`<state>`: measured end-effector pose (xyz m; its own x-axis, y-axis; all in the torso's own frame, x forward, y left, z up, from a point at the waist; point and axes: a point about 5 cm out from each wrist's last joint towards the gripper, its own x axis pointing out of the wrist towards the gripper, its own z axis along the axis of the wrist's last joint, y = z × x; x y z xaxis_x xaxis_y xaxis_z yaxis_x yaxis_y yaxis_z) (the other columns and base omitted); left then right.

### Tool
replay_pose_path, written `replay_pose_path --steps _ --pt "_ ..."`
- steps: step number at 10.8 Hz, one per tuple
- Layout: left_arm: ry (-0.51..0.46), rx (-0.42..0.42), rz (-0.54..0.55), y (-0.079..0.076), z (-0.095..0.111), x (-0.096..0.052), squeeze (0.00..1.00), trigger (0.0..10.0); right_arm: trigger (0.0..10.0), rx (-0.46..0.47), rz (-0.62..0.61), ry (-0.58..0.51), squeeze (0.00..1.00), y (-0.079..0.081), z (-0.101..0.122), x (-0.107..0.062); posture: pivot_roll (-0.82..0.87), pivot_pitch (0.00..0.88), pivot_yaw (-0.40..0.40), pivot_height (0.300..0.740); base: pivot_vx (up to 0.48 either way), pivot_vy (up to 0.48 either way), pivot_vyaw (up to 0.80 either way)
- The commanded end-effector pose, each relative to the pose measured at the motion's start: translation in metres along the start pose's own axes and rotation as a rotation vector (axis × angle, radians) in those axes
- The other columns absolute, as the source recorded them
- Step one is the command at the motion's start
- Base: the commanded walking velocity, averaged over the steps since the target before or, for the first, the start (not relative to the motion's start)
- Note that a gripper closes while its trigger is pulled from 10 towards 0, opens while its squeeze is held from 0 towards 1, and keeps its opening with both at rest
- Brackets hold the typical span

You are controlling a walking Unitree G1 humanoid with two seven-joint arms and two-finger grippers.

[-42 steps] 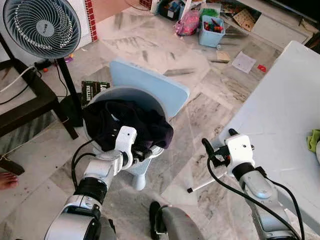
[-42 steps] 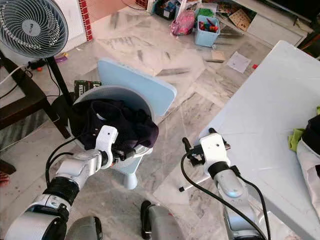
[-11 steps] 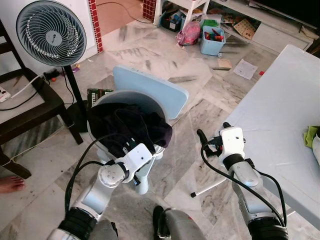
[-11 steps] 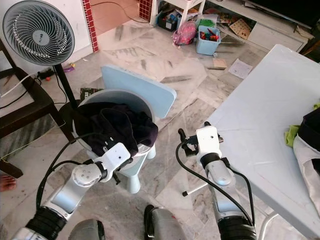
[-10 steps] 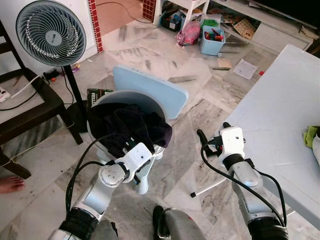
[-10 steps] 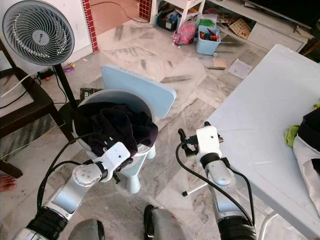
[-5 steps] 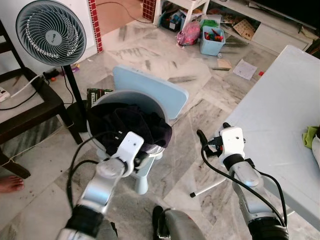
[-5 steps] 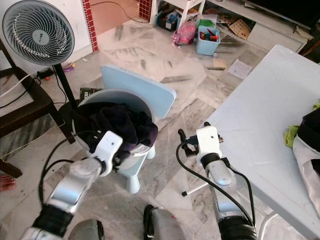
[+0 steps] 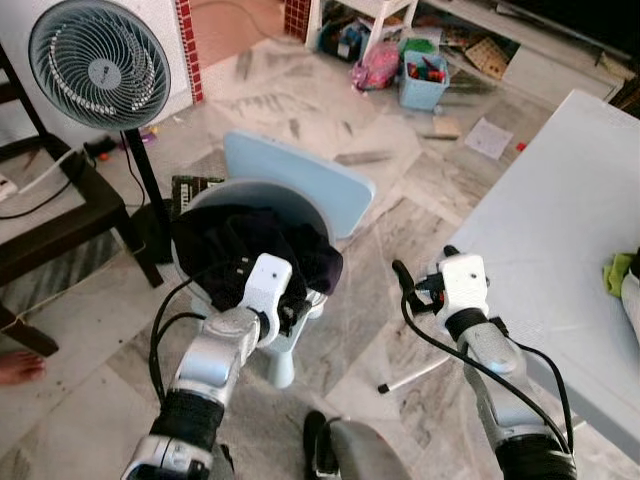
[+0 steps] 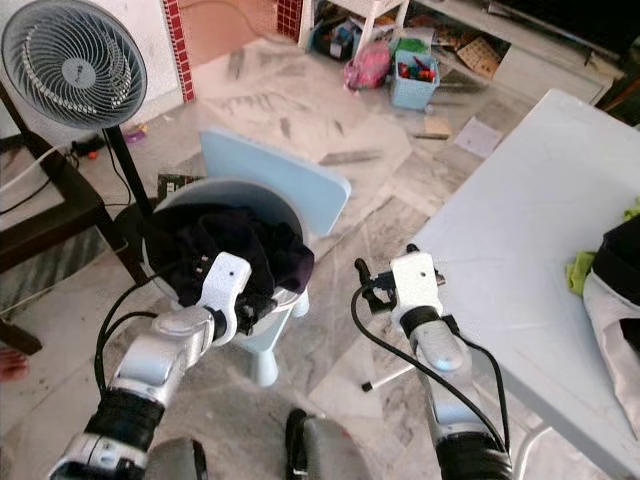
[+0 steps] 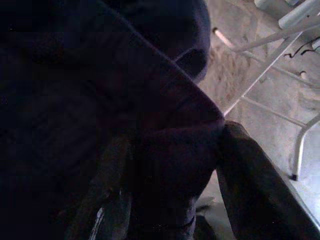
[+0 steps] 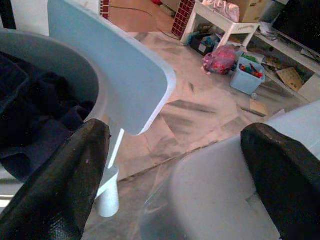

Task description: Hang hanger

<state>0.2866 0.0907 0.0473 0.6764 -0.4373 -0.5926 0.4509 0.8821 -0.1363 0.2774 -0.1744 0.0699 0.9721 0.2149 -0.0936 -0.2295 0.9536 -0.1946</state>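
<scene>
A heap of dark clothes [image 9: 215, 240] fills a grey basin [image 9: 275, 195] that stands on a small light-blue chair [image 9: 320, 180]. My left gripper [image 9: 288, 308] is at the basin's near rim, pushed into the heap. In the left wrist view dark fabric [image 11: 165, 150] bulges between the two spread fingers [image 11: 250, 190]. My right gripper [image 9: 425, 265] hovers open and holds nothing, above the floor between the chair and the white table [image 9: 560, 220]. The right wrist view looks past its fingertips [image 12: 60, 185] at the chair back [image 12: 115, 85].
A standing fan [image 9: 95, 50] and a dark wooden bench [image 9: 50, 220] are on the left. A person's bare foot [image 9: 20, 365] shows at the left edge. Toy bins [image 9: 420, 70] and papers litter the far floor. A green cloth [image 9: 620, 270] lies on the table.
My left gripper has risen a little and stayed at the basin's rim, against the dark clothes. The right arm has kept still.
</scene>
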Motion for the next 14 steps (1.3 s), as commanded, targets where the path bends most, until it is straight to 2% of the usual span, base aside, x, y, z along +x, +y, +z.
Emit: replay_pose_path --steps 1,3,4,5,6,7,9,11,14 --pt "0.013 -0.042 -0.022 -0.004 0.002 0.002 0.00 10.0 10.0 0.015 0.035 0.058 0.00 0.007 -0.010 -0.002 -0.02 0.118 -0.106 0.740 0.000 0.000 0.00" --pt "0.019 -0.083 -0.033 -0.009 0.004 -0.001 0.00 10.0 10.0 0.014 0.039 0.061 0.00 0.007 -0.011 -0.003 -0.02 0.120 -0.104 0.740 0.000 0.000 0.00" --pt "0.032 -0.109 -0.034 -0.010 -0.001 -0.003 0.68 10.0 10.0 0.015 0.041 0.064 0.00 0.007 -0.011 -0.002 -0.02 0.120 -0.104 0.740 0.000 0.000 0.00" --pt "0.048 -0.127 -0.037 -0.010 -0.006 -0.004 1.00 10.0 10.0 0.015 0.045 0.066 0.00 0.008 -0.011 -0.002 -0.01 0.121 -0.107 0.740 0.000 0.000 0.00" --pt "0.058 -0.135 -0.037 -0.012 -0.007 -0.006 1.00 10.0 10.0 0.015 0.049 0.069 0.00 0.009 -0.012 -0.002 -0.01 0.120 -0.105 0.740 0.000 0.000 0.00" --pt "0.074 -0.124 -0.046 -0.015 -0.008 -0.008 0.00 10.0 10.0 0.017 0.050 0.071 0.00 0.009 -0.012 -0.001 -0.01 0.119 -0.104 0.740 0.000 0.000 0.00" --pt "0.098 -0.086 -0.039 -0.014 -0.013 -0.010 0.00 10.0 10.0 0.018 0.051 0.075 0.00 0.010 -0.012 -0.001 -0.01 0.117 -0.100 0.740 0.000 0.000 0.00" --pt "0.126 -0.084 -0.024 -0.010 -0.020 -0.011 0.00 10.0 10.0 0.019 0.053 0.080 0.00 0.009 -0.013 0.000 -0.01 0.115 -0.100 0.740 0.000 0.000 0.00" --pt "0.139 -0.125 -0.021 -0.009 -0.024 -0.009 0.00 10.0 10.0 0.016 0.056 0.082 0.00 0.010 -0.013 0.000 -0.01 0.111 -0.099 0.740 0.000 0.000 0.00"
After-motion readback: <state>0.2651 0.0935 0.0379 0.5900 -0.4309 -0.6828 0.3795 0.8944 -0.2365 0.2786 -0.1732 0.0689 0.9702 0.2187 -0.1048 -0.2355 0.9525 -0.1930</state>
